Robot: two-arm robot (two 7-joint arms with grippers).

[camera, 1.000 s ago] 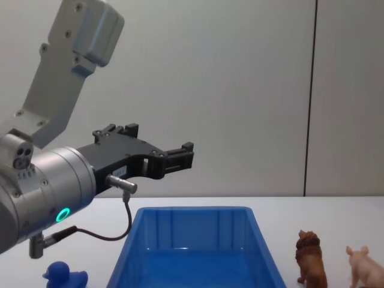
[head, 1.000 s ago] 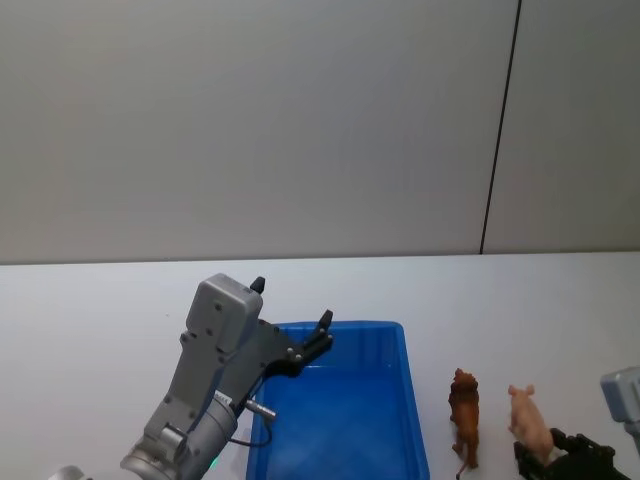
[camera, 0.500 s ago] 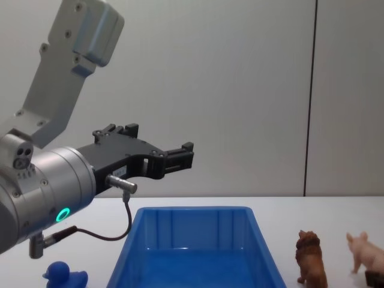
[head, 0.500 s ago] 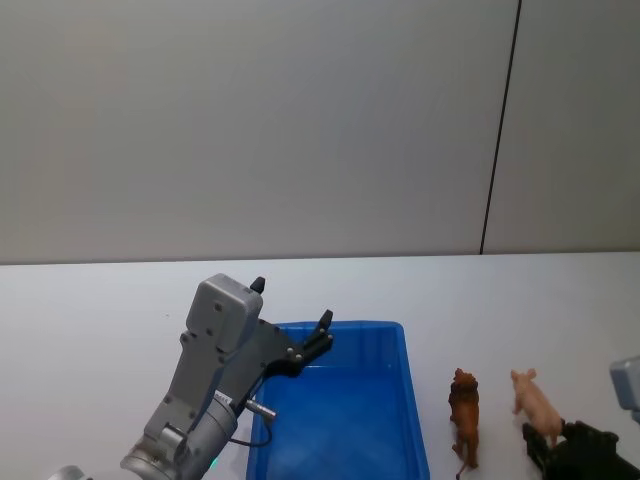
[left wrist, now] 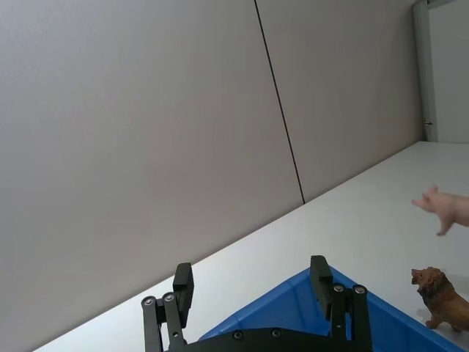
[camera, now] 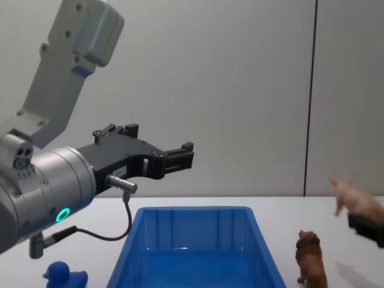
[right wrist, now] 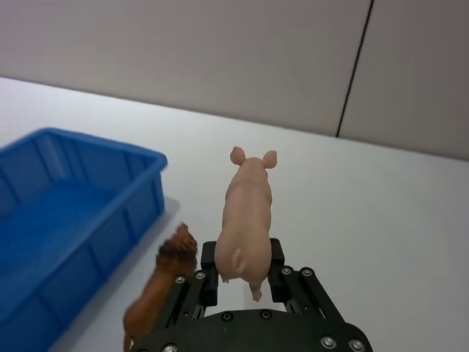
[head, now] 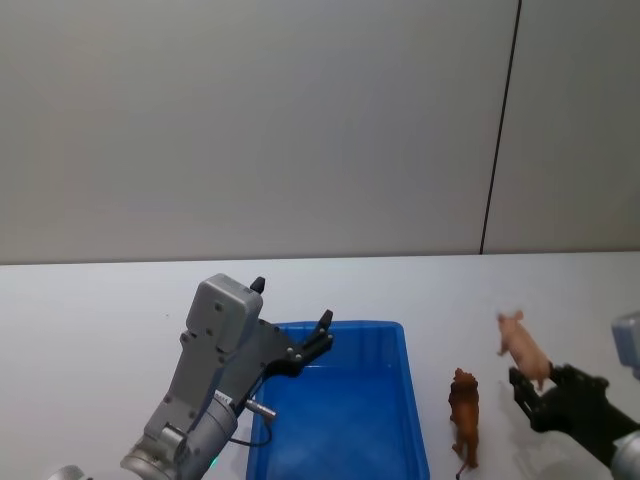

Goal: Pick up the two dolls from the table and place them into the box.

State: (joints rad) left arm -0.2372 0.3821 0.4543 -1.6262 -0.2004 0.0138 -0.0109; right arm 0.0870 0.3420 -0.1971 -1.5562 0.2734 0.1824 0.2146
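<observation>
The right gripper [head: 535, 385] is closed on the pig [head: 522, 345] and holds it in the air above the table [head: 100, 300], to the right of the box [head: 340, 327]. In the right wrist view the two black fingers [right wrist: 209, 257] sit on either side of the pig's [right wrist: 248, 213] rear. The pads themselves are partly hidden behind the body, so the exact contact is hard to judge, but they appear to press its flanks. The pig's snout points away from the gripper [right wrist: 243, 253], toward the wall. In the chest view the pig [camera: 354, 198] hangs at the right edge, higher than the box rim [camera: 192, 210].

The lion [head: 465, 410] stands upright on the table just beside the box's right wall, between the box and the right gripper. It is apart from both.

The left gripper [head: 292, 303] hovers over the near left part of the box with its fingers spread wide and nothing between them. A small blue duck [camera: 63, 276] sits on the table to the left of the box, below the left arm.
</observation>
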